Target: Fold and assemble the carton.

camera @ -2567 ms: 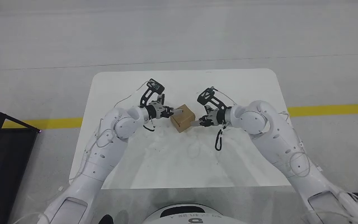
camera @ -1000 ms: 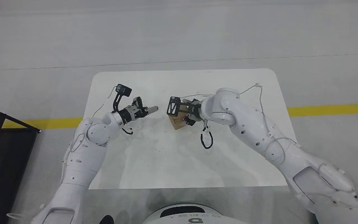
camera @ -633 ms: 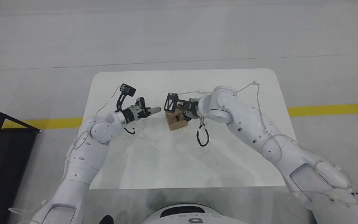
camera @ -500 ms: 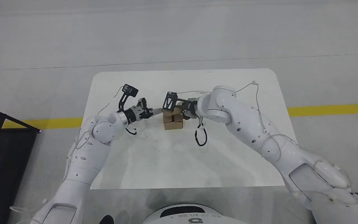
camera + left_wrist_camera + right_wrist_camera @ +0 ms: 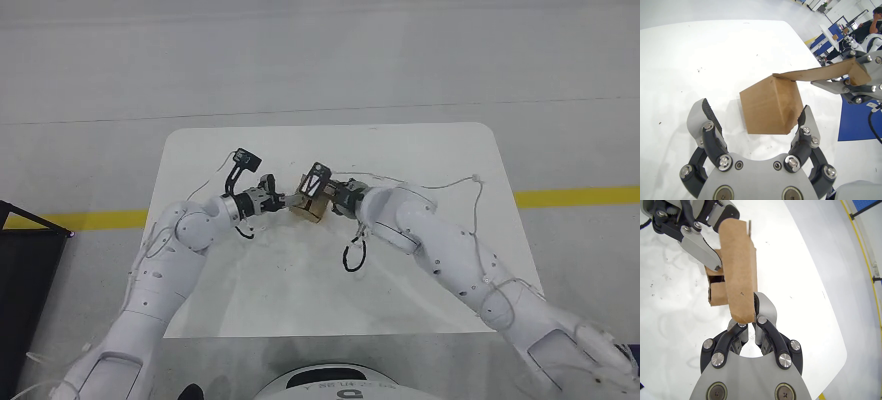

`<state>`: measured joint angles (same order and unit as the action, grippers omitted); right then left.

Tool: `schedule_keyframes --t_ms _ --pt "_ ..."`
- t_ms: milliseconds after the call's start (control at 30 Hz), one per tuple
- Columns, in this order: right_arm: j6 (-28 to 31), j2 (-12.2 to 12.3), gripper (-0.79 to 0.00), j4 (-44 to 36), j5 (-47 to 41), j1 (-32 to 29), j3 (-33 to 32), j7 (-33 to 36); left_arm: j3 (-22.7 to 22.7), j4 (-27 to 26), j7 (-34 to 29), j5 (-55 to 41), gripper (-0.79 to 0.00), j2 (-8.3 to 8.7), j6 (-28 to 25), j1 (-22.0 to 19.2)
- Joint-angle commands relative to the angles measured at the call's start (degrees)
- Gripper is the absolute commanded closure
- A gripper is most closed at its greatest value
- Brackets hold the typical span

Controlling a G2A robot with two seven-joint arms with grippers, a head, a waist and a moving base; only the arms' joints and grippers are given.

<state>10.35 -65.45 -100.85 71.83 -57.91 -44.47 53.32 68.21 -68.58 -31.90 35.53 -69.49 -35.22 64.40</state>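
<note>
Right gripper (image 5: 748, 316) is almost closed and pinches the end of the long lid flap (image 5: 740, 272) of the brown carton (image 5: 314, 207). One finger (image 5: 764, 308) presses on the flap's outer face, while the other finger is mostly hidden behind the cardboard. From this grip the flap stretches out from the top edge of the carton body (image 5: 716, 294), so the box stands open, and a dark gap shows where the side panels meet.

Left gripper (image 5: 755, 111) is widely open and grips nothing. Its two fingers stand on both sides of one corner of the carton (image 5: 770, 106). The tip of one finger (image 5: 805, 121) touches the carton's lower corner, and the other finger (image 5: 706, 111) is apart from the cardboard, with bare table between them. In the right wrist view, a finger of the left gripper (image 5: 698, 249) reaches the rim of the carton body beside the opening.

The carton is tilted, with one vertical edge turned toward the left gripper. I cannot tell whether it rests on the table or is lifted a little. It is between the two grippers, near the middle of the white table (image 5: 430, 280), slightly toward the far side. The tabletop has small dark marks. A black cable loop (image 5: 350, 256) hangs from the right arm just beside the carton. On the floor, a yellow line (image 5: 90, 218) runs beyond the table.
</note>
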Motion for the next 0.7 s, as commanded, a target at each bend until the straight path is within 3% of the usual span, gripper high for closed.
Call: schedule_keyframes --t_ms 0,167,333,400,533,600,667 --pt "-0.34 1.01 0.0 -3.62 0.99 -3.82 -3.05 -0.24 0.14 0.58 -0.03 -0.83 -0.785 0.09 -0.76 -0.24" --pt "-2.53 2.66 0.0 -9.69 2.7 -11.02 -9.01 1.13 0.52 2.09 -0.93 -3.49 -0.785 0.36 -2.78 -0.55" --pt "-3.45 3.37 -0.099 -15.13 -0.77 -16.16 -13.1 2.34 0.52 3.05 -2.11 -5.71 -0.785 0.6 -4.32 -0.71" --pt "-4.21 3.46 -0.003 -16.86 -7.61 -17.73 -16.16 0.62 0.35 3.38 -2.9 -6.96 -0.785 0.67 -5.01 -0.79" --pt "-5.24 3.66 0.0 -15.91 -13.97 -18.36 -20.06 2.09 -0.11 4.24 -5.35 -9.71 -0.785 0.79 -6.27 -1.63" --pt "-5.25 3.59 -0.16 -15.48 -15.26 -17.78 -20.03 3.54 -0.45 4.44 -5.93 -10.44 -0.785 0.8 -6.25 -2.05" --pt "-3.99 3.53 -0.259 -14.81 -16.39 -16.91 -19.81 4.41 -0.87 4.54 -6.25 -10.68 -0.785 0.8 -6.09 -2.34"
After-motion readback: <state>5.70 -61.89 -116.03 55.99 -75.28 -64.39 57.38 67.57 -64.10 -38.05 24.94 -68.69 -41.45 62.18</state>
